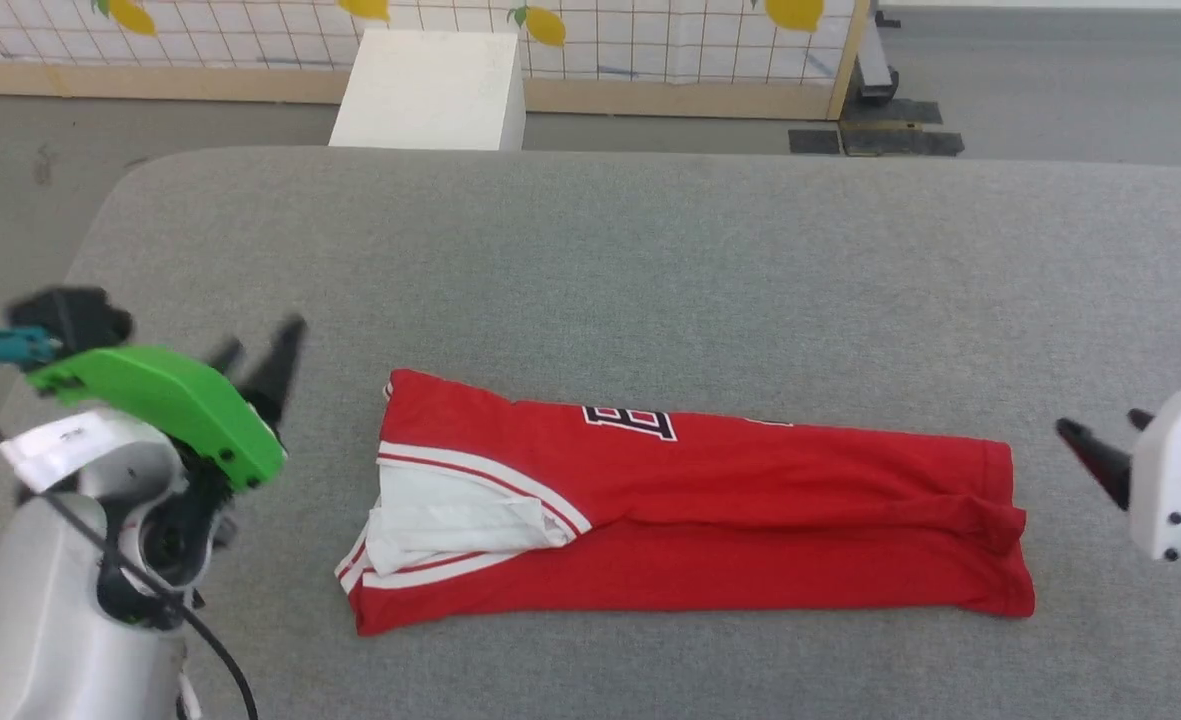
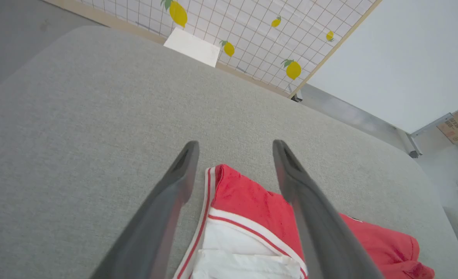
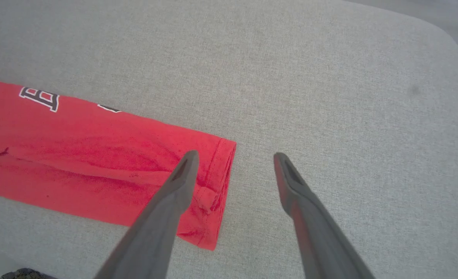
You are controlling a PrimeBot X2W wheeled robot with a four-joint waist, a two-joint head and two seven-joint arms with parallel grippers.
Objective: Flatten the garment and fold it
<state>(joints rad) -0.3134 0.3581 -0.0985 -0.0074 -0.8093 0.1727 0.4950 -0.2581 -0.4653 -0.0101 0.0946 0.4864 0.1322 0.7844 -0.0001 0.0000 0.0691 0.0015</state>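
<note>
Left gripper: the left gripper [image 1: 262, 340], below its green housing [image 1: 165, 405], was seen at 9 o'clock of the garment, apart from the cloth, over the grey padded table [image 1: 600, 260].
Left claw state: the two dark fingers were spread wide and nothing was held between them. In the left wrist view the red corner and striped trim were framed in the gap, but no contact with the fingers could be made out.
White box: a white box [image 1: 430, 90] was seen on the floor beyond the table's far edge, at about 11 o'clock of the garment, in front of a grid panel [image 1: 670, 40] printed with lemons.
Garment: the garment [image 1: 700, 520] was laid flat on the table as a long folded strip, running from 9 o'clock to 3 o'clock in the head view.
Sleeve end: a white sleeve [image 1: 450, 520] with red-and-white striped trim was folded onto the red body at the 9 o'clock end.
Lettering: part of a dark, white-edged graphic [image 1: 630, 422] was seen at the strip's 12 o'clock edge.
Hem end: the hem [image 1: 1000, 500] was found at the 3 o'clock end, slightly bunched.
Right gripper: the right gripper [image 1: 1098, 420] was seen at 3 o'clock of the garment, clear of the hem.
Right claw state: the fingers were spread wide and nothing was pinched. In the right wrist view one finger was seen over the hem and the other over bare table.
</note>
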